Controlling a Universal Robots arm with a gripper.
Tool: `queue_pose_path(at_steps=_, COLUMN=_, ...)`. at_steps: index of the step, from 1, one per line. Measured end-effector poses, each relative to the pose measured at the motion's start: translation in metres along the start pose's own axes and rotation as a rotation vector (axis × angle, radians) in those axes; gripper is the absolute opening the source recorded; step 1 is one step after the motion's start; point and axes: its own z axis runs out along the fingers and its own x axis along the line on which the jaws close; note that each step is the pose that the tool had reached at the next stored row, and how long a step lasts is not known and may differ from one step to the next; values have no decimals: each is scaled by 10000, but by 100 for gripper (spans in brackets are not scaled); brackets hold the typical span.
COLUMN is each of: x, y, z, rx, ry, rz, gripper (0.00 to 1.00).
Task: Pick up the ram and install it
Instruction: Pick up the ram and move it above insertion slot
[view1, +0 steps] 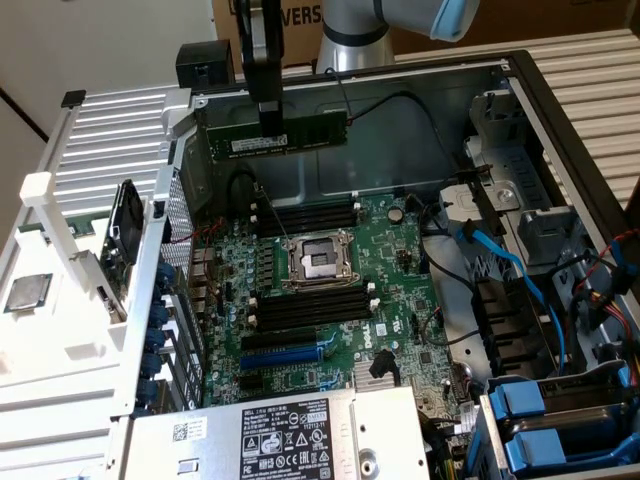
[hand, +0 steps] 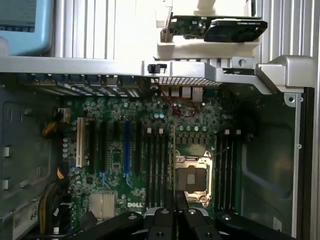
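A: Status on fingers (view1: 269, 95)?
B: Clamped on ram (view1: 315, 132), mid-length. Long edge level, ends sticking out either side of fingers.
A: Where relative to board (view1: 395, 330)?
B: Hanging above it, inside open case (view1: 420, 140). Below fingers: slots (view1: 305, 215), socket (view1: 318, 262), well apart. Not seated yet.
A: Wrist view?
B: Looking straight down on socket just ahead of fingers, slot rows flanking.

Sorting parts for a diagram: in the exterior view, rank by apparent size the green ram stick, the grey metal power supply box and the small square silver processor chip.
1. grey metal power supply box (nearest the camera)
2. green ram stick
3. small square silver processor chip
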Motion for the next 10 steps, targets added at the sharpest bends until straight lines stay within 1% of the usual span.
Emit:
queue_pose_path(at_steps=8, x=4, y=-81, z=141, rx=24, ry=2, rz=1, gripper=12)
queue_pose_path(at_steps=10, x=5, y=-102, z=194, rx=35, ry=1, rz=2, gripper=12)
